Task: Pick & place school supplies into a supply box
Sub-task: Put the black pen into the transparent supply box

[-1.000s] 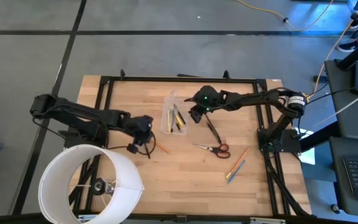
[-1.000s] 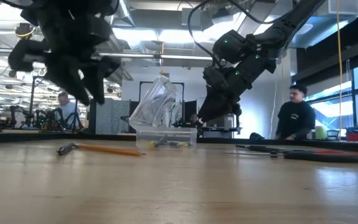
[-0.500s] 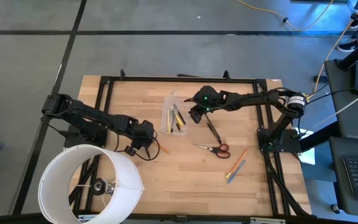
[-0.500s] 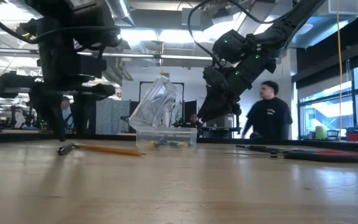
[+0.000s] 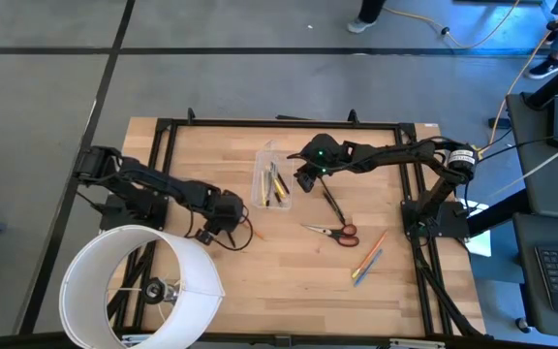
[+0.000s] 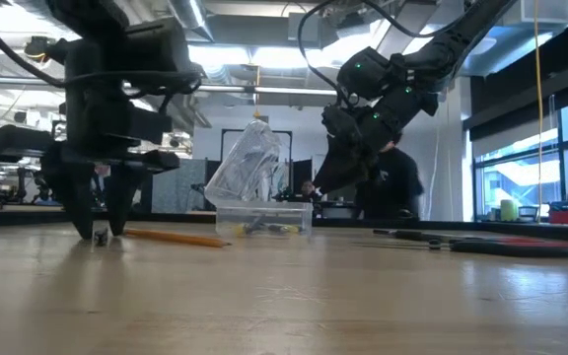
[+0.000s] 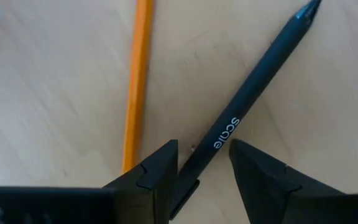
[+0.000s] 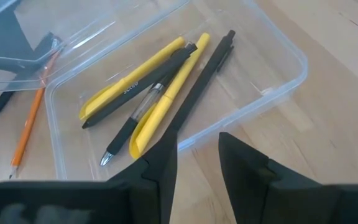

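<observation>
A black pen (image 7: 253, 81) lies flat on the wooden table beside an orange pencil (image 7: 138, 81). My left gripper (image 7: 204, 149) is open and points down, with one finger on each side of the pen's rear end (image 6: 102, 235); whether a finger touches it I cannot tell. The clear supply box (image 5: 271, 184) sits mid-table with its lid (image 6: 245, 163) tipped up. It holds yellow pens (image 8: 160, 93) and black pens (image 8: 201, 71). My right gripper (image 8: 197, 149) hovers open and empty over the box's right side (image 5: 303, 179).
Right of the box lie another black pen (image 5: 332, 204), red-handled scissors (image 5: 335, 232), and an orange and a blue pencil (image 5: 368, 257). A large white cylinder (image 5: 139, 286) stands at the near left corner. A person (image 6: 388, 182) shows in the room behind.
My left gripper has swung toward the near edge and come down until its fingers reach the table around the black pen's end. My right arm has kept still. A person has walked across the room behind the table.
</observation>
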Tool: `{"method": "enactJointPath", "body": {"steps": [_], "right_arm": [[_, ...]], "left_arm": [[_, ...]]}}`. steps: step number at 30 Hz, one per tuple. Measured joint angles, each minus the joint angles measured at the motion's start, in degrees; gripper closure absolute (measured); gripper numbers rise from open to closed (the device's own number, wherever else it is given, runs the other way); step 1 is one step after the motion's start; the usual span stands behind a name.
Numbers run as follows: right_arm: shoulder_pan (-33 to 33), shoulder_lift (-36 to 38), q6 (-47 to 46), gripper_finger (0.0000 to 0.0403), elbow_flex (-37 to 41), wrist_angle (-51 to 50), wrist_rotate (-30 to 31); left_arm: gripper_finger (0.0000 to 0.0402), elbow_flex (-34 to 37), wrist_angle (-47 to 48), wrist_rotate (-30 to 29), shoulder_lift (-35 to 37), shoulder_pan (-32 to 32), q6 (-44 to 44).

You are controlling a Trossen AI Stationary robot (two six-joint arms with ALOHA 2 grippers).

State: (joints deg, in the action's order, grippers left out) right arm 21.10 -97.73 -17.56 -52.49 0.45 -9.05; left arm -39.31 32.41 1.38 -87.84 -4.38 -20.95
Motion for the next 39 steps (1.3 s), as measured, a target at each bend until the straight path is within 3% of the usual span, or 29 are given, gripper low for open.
{"method": "enactJointPath", "body": {"steps": [10,21,32,39], "right_arm": [[0.0,0.0,1.4,0.0281,0.0,-0.4,0.0],[-0.1,0.0,4.5,0.0281,0.0,-0.4,0.0],[-0.1,0.0,6.3,0.0281,0.0,-2.2,0.0],[-0.8,0.0,10.6,0.0281,0.0,-2.3,-1.5]], "left_arm": [[0.0308,0.4,0.4,0.8,0.7,0.0,16.4],[0.0377,0.5,-1.4,1.0,0.8,0.0,17.3],[0.0383,0.6,-1.4,1.5,3.0,0.0,20.4],[0.0383,0.6,-2.9,9.2,8.3,0.0,21.6]]}}
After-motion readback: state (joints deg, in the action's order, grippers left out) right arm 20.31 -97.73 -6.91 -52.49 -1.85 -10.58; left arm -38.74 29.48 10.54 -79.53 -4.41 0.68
